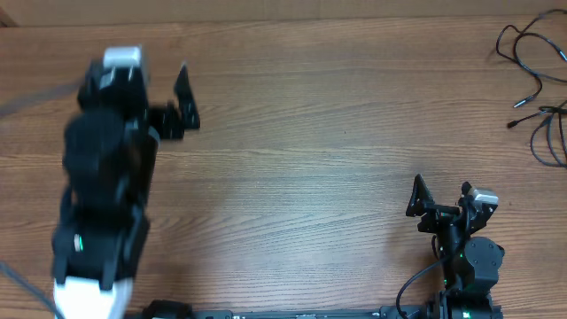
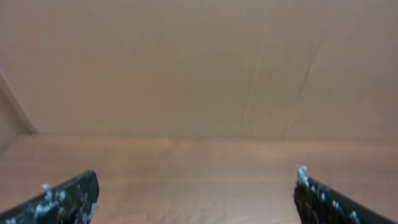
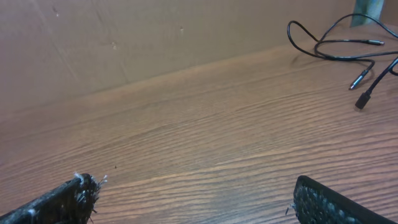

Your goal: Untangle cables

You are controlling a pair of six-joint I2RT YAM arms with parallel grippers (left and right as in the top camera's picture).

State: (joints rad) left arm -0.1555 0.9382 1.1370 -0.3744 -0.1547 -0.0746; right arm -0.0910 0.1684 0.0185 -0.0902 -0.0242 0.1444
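The cables lie as loose thin black loops with small plug ends at the far right corner of the wooden table. The right wrist view shows them at its upper right, cables, one plug silvery-tipped. My right gripper stands open near the front right, well short of them. In its own view the right gripper has only bare wood between its fingers. My left gripper is raised at the far left, blurred. The left wrist view has the left gripper open and empty, facing the back wall.
A plain brown wall runs along the table's far edge. A thin black cord loops beside the right arm at the front edge. Part of the cables runs past the right border of the overhead view.
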